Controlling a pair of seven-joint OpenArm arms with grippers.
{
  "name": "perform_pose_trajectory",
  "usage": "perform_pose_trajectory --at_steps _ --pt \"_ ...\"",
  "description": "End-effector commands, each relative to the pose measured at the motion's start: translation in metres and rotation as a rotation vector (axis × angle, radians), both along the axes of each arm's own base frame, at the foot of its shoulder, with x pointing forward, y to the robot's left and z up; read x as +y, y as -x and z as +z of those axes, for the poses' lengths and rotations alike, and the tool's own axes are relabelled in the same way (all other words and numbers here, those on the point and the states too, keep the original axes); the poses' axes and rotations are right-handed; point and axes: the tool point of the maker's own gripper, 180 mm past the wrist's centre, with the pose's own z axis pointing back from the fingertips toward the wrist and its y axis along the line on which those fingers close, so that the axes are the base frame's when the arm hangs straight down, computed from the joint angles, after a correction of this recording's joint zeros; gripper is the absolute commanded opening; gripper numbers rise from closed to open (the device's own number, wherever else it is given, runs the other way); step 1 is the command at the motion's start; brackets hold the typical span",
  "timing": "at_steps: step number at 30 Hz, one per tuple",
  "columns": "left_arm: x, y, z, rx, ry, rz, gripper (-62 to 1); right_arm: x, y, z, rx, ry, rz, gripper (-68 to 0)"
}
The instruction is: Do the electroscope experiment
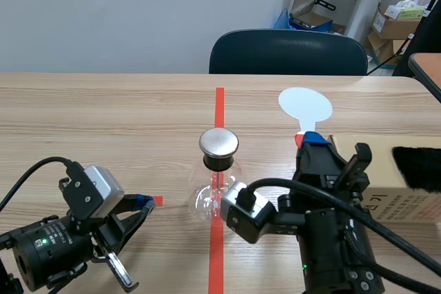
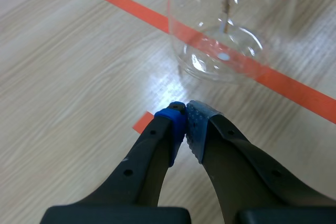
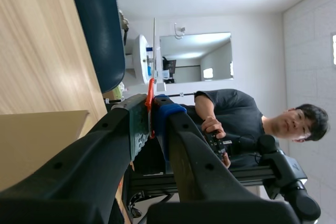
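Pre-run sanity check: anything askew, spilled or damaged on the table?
Nothing stands out. The electroscope stands upright on the tape line, metal cap on, glass looking intact, no spill. The right gripper is shut on the white paddle, held flat; the left gripper is shut on nothing near the electroscope.

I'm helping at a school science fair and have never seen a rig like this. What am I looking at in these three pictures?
This is a robot with two black arms, each ending in a two-fingered gripper. The wide picture is taken from between the arms, looking across a wooden table. The other two come from cameras on the wrists, looking past each gripper. On the table stands a glass flask with a metal cap; that is the electroscope. At the right lies a cardboard box with a black furry thing on it. The left gripper sits low beside the flask, shut on nothing. The right gripper is raised and holds a white paddle by its red handle.
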Motion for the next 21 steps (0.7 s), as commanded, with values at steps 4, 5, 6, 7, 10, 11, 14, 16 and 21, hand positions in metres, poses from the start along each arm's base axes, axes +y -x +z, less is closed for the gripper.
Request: perform_pose_trajectory --at_steps 4,5,6,7,10,11,14,16,21 --pt "-0.002 -0.012 0.006 -0.029 0.031 0.016 -57.3 -0.007 0.001 -0.008 0.010 0.025 -0.004 -66.5" --pt "-0.002 -0.014 0.004 -0.027 0.031 0.020 -57.3 -0.007 0.001 -0.008 0.010 0.027 -0.003 -66.5" --pt "-0.002 -0.014 0.003 -0.025 0.030 0.018 -57.3 -0.007 0.001 -0.008 0.010 0.030 -0.001 -66.5" --pt "-0.003 -0.014 0.002 -0.023 0.032 0.011 -57.3 -0.008 0.001 -0.008 0.010 0.033 0.000 -66.5" --pt "-0.011 -0.010 0.000 -0.006 0.039 -0.024 -57.3 -0.008 0.002 -0.008 0.009 0.035 0.005 -66.5" --pt "-0.014 -0.008 -0.001 -0.001 0.037 -0.042 -57.3 -0.008 0.002 -0.008 0.009 0.035 0.005 -66.5" --pt "-0.021 -0.004 -0.001 -0.005 0.039 -0.076 -57.3 -0.008 0.002 -0.008 0.006 0.033 0.005 -66.5" --pt "-0.024 -0.001 -0.001 -0.002 0.040 -0.094 -57.3 -0.008 0.002 -0.008 0.006 0.033 0.005 -66.5" --pt "-0.025 0.000 -0.002 0.000 0.039 -0.098 -57.3 -0.008 0.002 -0.008 0.006 0.033 0.005 -66.5"
